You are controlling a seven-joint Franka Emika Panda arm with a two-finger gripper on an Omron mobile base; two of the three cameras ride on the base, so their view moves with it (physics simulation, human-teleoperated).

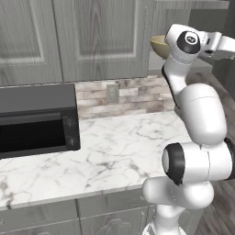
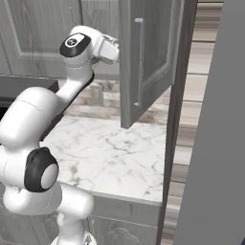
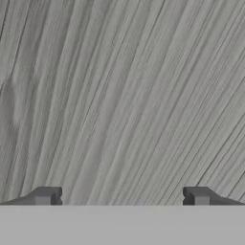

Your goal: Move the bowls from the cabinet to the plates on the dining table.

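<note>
At the bottom of the hand view we see our end effector (image 3: pixel 122 196) spread wide with nothing between its tips, facing grey wood grain. In the left base view's upper right, a bowl (image 1: pixel 159 45) sits in the cabinet (image 1: pixel 92 36), just behind the arm.

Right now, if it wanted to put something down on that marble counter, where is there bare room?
The marble counter is bare from the black microwave on its left across to the open cabinet door on the right, back to the stone backsplash. It is tighter near the arm.
</note>
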